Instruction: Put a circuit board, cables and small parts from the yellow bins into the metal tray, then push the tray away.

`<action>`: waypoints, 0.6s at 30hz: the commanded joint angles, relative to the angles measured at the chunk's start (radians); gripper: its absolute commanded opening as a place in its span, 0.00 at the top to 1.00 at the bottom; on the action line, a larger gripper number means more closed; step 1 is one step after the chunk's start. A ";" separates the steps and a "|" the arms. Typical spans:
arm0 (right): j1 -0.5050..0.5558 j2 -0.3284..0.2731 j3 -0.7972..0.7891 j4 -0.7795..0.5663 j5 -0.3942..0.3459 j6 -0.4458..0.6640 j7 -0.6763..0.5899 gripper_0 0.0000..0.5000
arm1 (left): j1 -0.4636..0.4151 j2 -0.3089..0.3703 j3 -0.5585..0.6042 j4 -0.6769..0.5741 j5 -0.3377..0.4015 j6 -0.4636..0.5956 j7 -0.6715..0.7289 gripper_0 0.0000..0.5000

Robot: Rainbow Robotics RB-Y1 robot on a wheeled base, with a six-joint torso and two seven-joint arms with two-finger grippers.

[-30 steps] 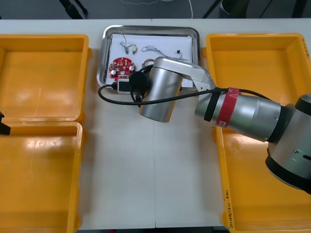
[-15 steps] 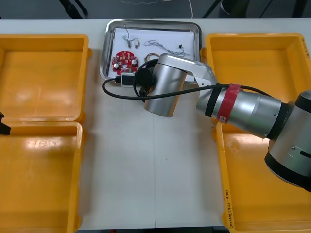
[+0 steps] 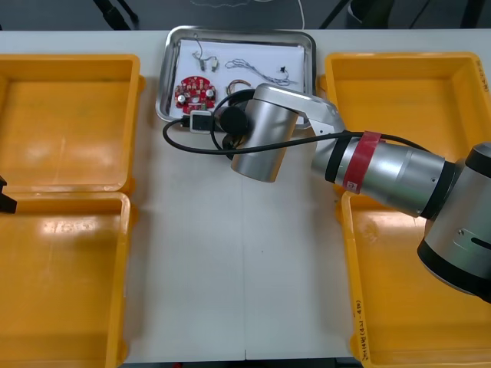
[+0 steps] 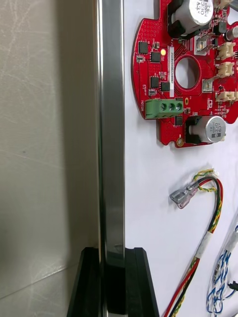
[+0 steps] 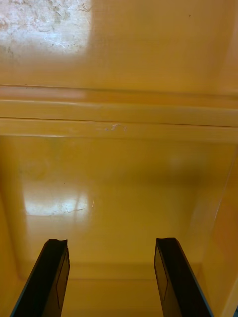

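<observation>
The metal tray (image 3: 164, 84), white inside, lies at the table's far edge between the bins. In it are a round red circuit board (image 3: 196, 90) and thin cables (image 3: 253, 69). My right arm reaches across to the tray's near rim, its wrist covering the fingers in the front view. In the right wrist view my right gripper (image 4: 113, 282) is shut on the tray's rim (image 4: 111, 124), with the red board (image 4: 183, 74), a red and yellow cable (image 4: 210, 218) and a blue and white cable (image 4: 223, 277) just inside. My left gripper (image 5: 111, 277) hangs open over a yellow bin (image 5: 119, 188).
Two yellow bins (image 3: 65, 115) (image 3: 61, 276) stand at the left and two (image 3: 406, 100) (image 3: 399, 307) at the right. A black cable (image 3: 199, 148) loops from my right wrist over the bare table (image 3: 238, 268). The left arm (image 3: 4, 195) shows at the left edge.
The tray has slid toward the table's far edge, with my right arm moving along behind it. The left arm has not moved.
</observation>
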 commanded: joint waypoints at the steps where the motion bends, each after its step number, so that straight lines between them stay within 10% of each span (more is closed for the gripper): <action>1: -0.059 0.020 -0.035 -0.005 0.018 -0.017 0.041 1.00 | 0.014 -0.007 0.032 -0.026 -0.009 0.007 -0.063 0.00; 7: -0.059 0.020 -0.035 -0.005 0.018 -0.017 0.038 1.00 | 0.014 -0.007 0.032 -0.026 -0.009 0.007 -0.063 0.00; 13: -0.059 0.020 -0.035 -0.005 0.023 -0.017 0.043 0.34 | 0.014 -0.007 0.032 -0.026 -0.009 0.007 -0.063 0.00; 18: -0.059 0.020 -0.035 -0.005 0.021 -0.011 0.044 0.07 | 0.014 -0.007 0.032 -0.026 -0.009 0.007 -0.063 0.00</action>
